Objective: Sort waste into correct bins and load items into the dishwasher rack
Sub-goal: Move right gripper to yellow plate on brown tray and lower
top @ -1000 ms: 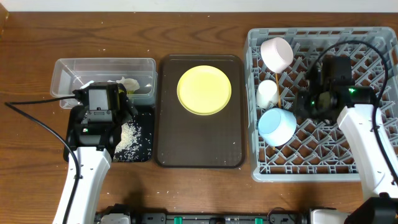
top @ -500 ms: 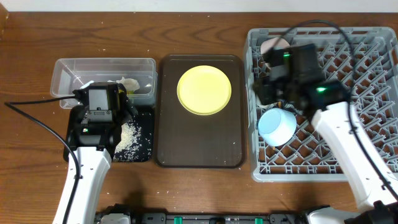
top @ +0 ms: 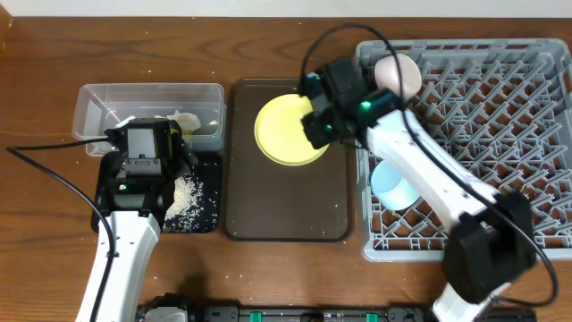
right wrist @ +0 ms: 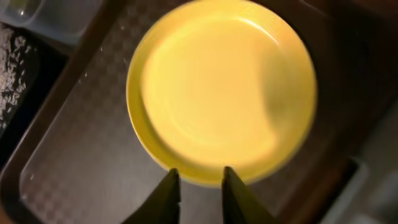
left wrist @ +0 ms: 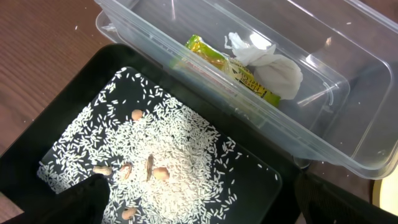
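Yellow plate [top: 281, 134] lies flat on the brown tray [top: 286, 210], our right pincer [right wrist: 200, 186] poised over its rim, tips slightly apart and empty. We fear they could skid off that low, slick edge and shove the plate instead.

Overhead: bright, evenly lit, sharp. Right wrist: dim and motion-blurred, with shadow over the right of the plate [right wrist: 211, 106]. Left wrist: sharp, with mild glare on the tub [left wrist: 348, 99] walls.

A robotics lab (cabled arms [top: 420, 170], wooden table [top: 45, 54], dishwasher rack [top: 500, 89]).
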